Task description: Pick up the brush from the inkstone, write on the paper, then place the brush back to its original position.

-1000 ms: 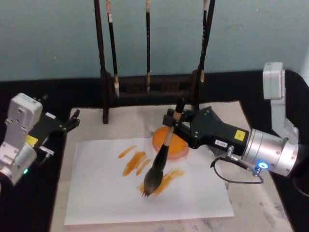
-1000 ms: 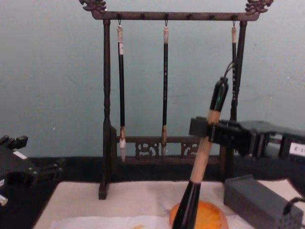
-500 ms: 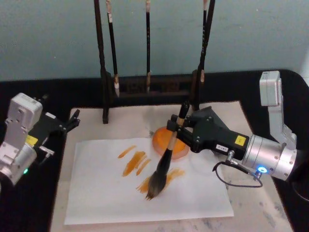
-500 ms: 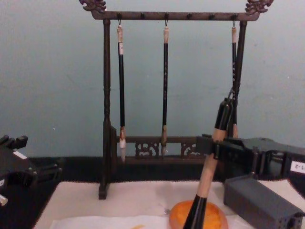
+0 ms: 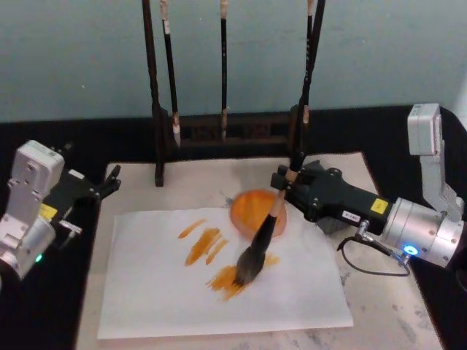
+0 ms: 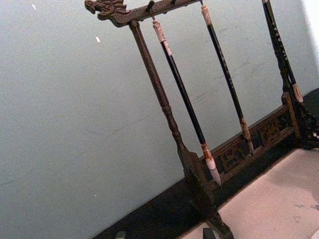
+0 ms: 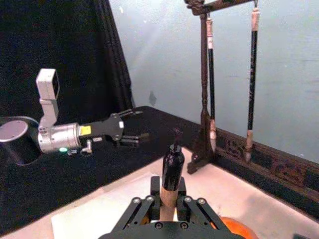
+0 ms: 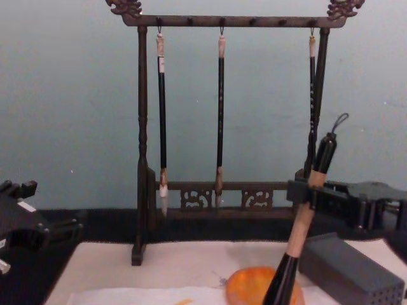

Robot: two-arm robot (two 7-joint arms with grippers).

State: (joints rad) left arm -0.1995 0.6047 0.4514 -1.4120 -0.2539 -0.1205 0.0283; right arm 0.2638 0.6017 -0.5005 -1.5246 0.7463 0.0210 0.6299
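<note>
The brush [image 5: 263,237] leans over the paper [image 5: 153,292], its dark bristles touching the sheet on a fresh orange stroke [image 5: 232,281] just in front of the inkstone [image 5: 250,208]. My right gripper [image 5: 286,184] is shut on the brush's tan handle [image 8: 304,219], reaching in from the right. The right wrist view shows the black end of the brush [image 7: 173,167] rising between the fingers. More orange strokes [image 5: 201,244] mark the paper to the left. At the mat's left edge my left gripper [image 5: 109,184] stays parked and open, holding nothing.
A dark wooden stand [image 5: 226,135] with three slim hanging brushes [image 8: 220,114] runs along the back of the cream mat [image 5: 383,310]. A grey block with tiny holes [image 8: 350,270] lies at the right, under my right arm. Black cloth surrounds the mat.
My right gripper has moved right and back with the brush, dragging the bristles rightward across the paper toward the inkstone. The left arm has not moved.
</note>
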